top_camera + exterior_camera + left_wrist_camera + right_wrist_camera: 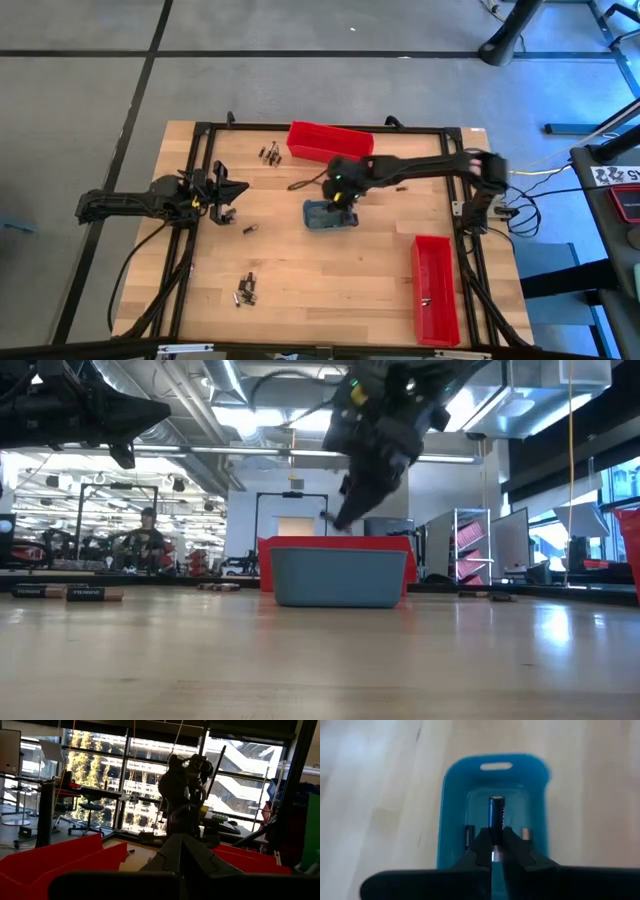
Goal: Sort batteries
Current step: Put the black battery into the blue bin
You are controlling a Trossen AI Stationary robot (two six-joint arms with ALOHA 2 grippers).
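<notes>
The right hand (495,851) is held above the small blue tray (331,215) near the middle of the worktop (330,290), its fingers closed on 1 dark battery (495,822) that points out past the fingertips over the tray. 2 more batteries are seen lying in the tray: a dark one (469,837) and a pale-capped one (524,834). Loose batteries are scattered on the wood in several spots, among them a cluster (270,153) beside the far red bin (330,141), a single one (249,229) left of the tray, and a cluster (245,289) toward the near edge. A second red bin (436,288) is placed at the right side. The left hand (226,196) is parked at the worktop's left edge, closed on nothing.
</notes>
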